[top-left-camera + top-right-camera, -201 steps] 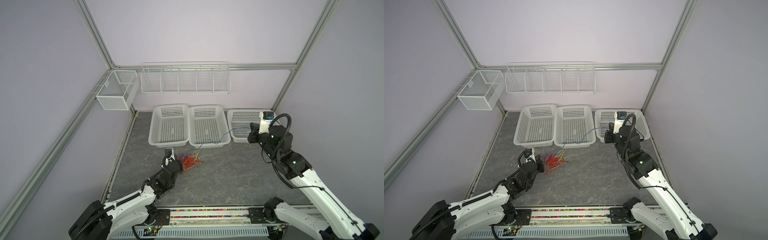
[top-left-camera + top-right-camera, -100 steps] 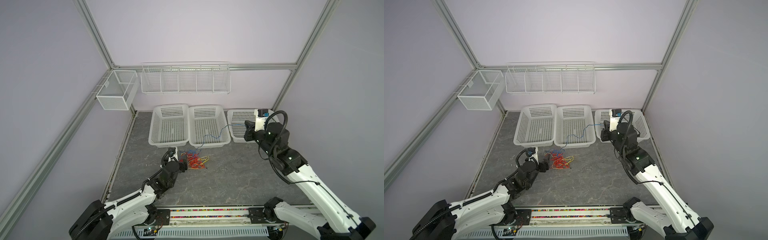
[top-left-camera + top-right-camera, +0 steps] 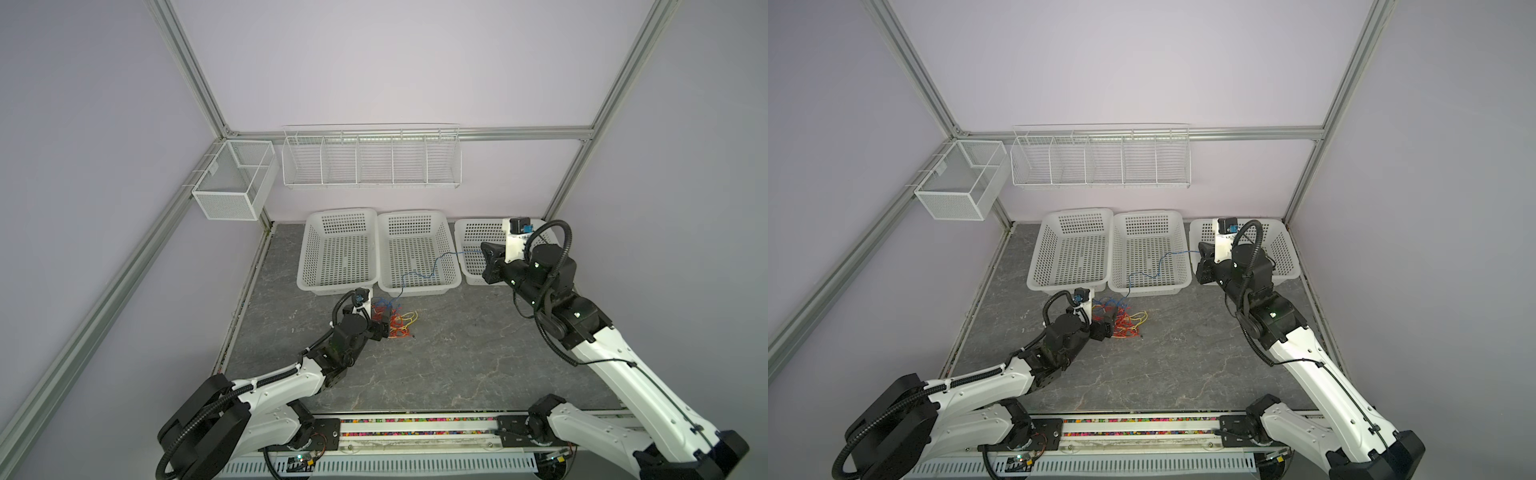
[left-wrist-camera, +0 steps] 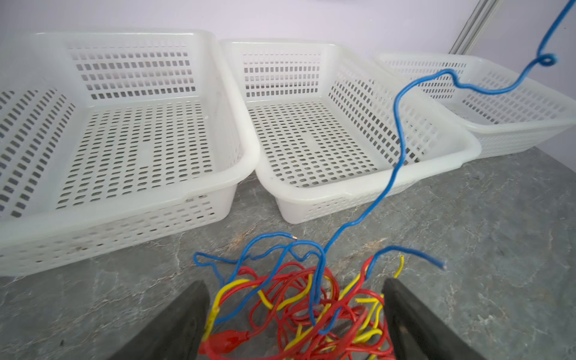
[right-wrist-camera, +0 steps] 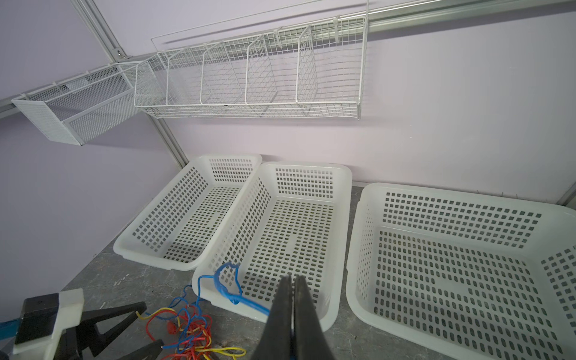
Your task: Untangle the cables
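The cables [image 3: 395, 321] [image 3: 1126, 323] lie as a red, yellow and blue tangle on the grey table in front of the baskets. My left gripper [image 3: 387, 323] [image 3: 1109, 322] [image 4: 294, 282] is open and low, its fingers [image 4: 187, 314] either side of the tangle [image 4: 299, 308], gripping nothing. One blue cable [image 3: 435, 266] [image 3: 1159, 266] [image 4: 399, 140] rises out of the tangle, crosses above the middle basket and ends in my right gripper [image 3: 486, 253] [image 3: 1202, 253] [image 5: 292, 277]. That gripper is shut on the blue cable [image 5: 249, 304], raised by the right basket's near-left corner.
Three white perforated baskets stand in a row at the back: left [image 3: 340, 212], middle [image 3: 411, 214], right [image 3: 473, 222]. A wire rack [image 3: 370, 156] and a mesh box [image 3: 232, 183] hang on the walls above. Grey table surface [image 3: 457, 353] stretches toward the front rail.
My left gripper has opened and let go of the tangle, which now lies looser on the table. The right gripper has shifted slightly left, still holding the blue cable.
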Controlling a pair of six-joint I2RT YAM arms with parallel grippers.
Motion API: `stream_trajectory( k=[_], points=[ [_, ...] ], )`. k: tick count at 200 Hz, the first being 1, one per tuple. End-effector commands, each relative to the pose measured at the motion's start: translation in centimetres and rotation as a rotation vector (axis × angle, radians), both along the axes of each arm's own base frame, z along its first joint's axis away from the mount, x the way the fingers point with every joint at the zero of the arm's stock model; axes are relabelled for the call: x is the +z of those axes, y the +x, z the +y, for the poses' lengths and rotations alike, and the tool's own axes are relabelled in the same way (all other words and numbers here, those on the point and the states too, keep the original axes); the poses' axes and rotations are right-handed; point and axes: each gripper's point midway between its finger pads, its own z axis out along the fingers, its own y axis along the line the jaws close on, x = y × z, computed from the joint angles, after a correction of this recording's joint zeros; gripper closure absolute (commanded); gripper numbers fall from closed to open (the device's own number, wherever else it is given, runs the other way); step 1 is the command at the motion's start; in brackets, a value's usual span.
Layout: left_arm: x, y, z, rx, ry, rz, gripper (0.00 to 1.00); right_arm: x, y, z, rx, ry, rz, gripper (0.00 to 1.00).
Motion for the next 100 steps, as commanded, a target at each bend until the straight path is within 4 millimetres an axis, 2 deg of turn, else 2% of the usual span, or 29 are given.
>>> stream_trajectory(
  k=[1,54,100],
  points=[
    [1.4,0.8,-1.5,-0.036,-0.036,-0.035,0.14,-1.7,-0.2,-1.1,-0.051,-0.003,0.042,0.9],
    [-1.1,1.2,-1.6,-0.007,-0.032,0.019,0.18,-7.4,-1.6,-5.3,-0.242,-0.107,0.202,0.86],
    [-1.9,1.2,-2.1,-0.026,-0.037,0.036,0.2,-11.4,-2.6,-5.7,-0.245,-0.153,0.305,0.81]
  ],
)
